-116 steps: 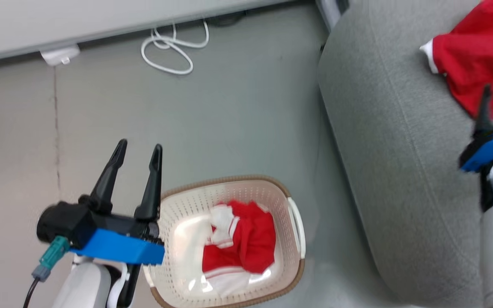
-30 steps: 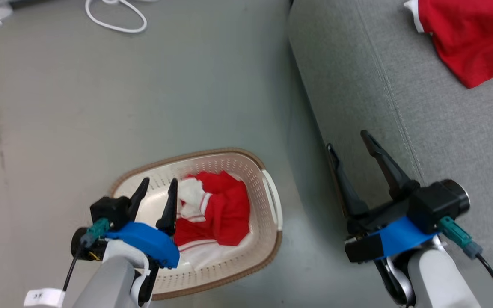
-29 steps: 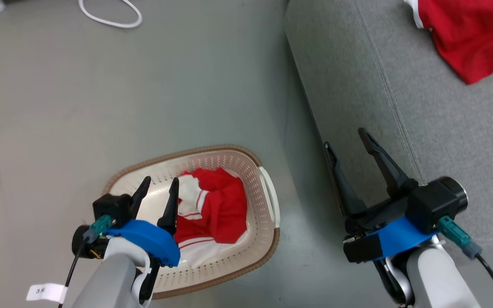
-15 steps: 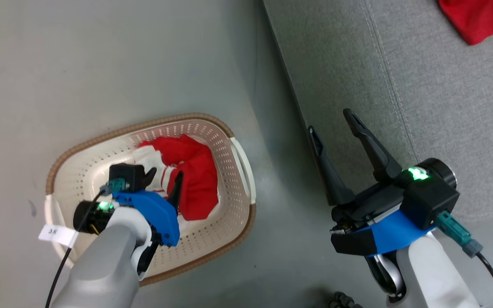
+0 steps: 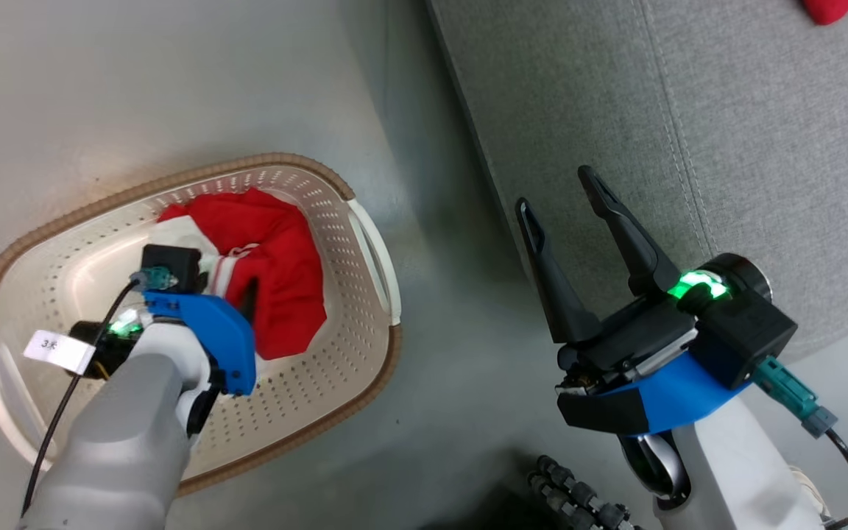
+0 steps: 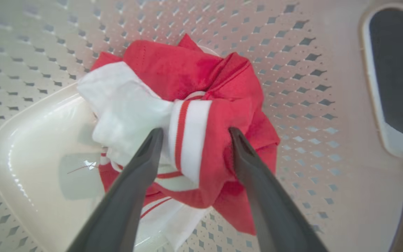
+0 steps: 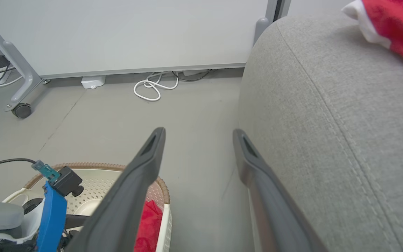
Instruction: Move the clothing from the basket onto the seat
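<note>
The cream basket (image 5: pixel 365 243) stands on the grey floor, with a crumpled red and white garment (image 5: pixel 277 272) inside. My left gripper (image 5: pixel 227 288) reaches down into it. In the left wrist view that gripper (image 6: pixel 195 134) is open, its fingers straddling a raised fold of the garment (image 6: pixel 194 87). My right gripper (image 5: pixel 556 191) hangs open and empty beside the grey seat (image 5: pixel 726 147), near its front edge. A second red garment (image 7: pixel 397 28) lies on the seat (image 7: pixel 327 105), and its corner (image 5: pixel 832 9) shows at the head view's top right. The right wrist view shows the basket rim (image 7: pixel 100 166).
A coiled white cable (image 7: pixel 152 89) and a white box (image 7: pixel 93 81) lie at the foot of the pale wall. A frame leg on a caster (image 7: pixel 21 110) stands at the left. Black ribbed tubing (image 5: pixel 578 493) sits below my right arm.
The head camera has tilted down, shifting the scene. My left gripper has dropped into the basket and now straddles the garment. My right gripper has left the sofa garment and hangs open.
</note>
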Motion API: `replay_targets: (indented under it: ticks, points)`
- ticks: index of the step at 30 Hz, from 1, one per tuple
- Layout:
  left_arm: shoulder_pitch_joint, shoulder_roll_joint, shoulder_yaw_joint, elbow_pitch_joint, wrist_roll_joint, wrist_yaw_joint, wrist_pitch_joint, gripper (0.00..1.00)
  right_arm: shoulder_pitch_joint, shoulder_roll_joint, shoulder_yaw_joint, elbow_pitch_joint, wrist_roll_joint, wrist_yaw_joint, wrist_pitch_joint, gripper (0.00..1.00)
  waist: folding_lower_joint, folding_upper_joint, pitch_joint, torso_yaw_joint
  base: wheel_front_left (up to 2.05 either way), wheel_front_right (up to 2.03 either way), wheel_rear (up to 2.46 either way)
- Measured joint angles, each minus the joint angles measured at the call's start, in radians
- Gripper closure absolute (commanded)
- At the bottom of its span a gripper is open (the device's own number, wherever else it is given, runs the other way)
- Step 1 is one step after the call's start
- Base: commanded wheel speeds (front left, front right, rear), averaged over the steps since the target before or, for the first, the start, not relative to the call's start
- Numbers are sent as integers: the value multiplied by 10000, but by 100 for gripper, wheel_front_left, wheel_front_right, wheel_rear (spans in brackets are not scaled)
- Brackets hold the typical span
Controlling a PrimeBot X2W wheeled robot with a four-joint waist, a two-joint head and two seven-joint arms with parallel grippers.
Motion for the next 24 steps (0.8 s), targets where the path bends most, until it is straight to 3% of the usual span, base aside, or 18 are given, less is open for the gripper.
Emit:
replay_targets:
  ticks: [3,9,10,11,12,24]
  points:
    - [-123,36,-107,451,90,199,119,0,-70,2,-8,40,128,0,-65,0,0,0,157,-103,0,0,0]
    - [-419,-104,-290,899,186,192,290,0,-12,0,-44,73,291,0,-128,0,0,0,280,-90,0,0,0]
    - [-454,-132,-343,965,198,186,326,21,-3,0,-61,75,293,0,-130,0,0,0,299,-81,0,0,0]
    - [-493,-163,-391,1028,236,182,391,66,5,0,-77,75,293,0,-132,0,0,0,316,-70,0,0,0]
    - [-521,-186,-430,1081,245,180,412,100,14,0,-88,79,295,0,-144,0,0,0,329,-61,0,0,0]
    - [-731,-299,-481,1354,117,100,293,100,-97,0,-59,138,334,0,-159,0,0,0,280,6,0,0,0]
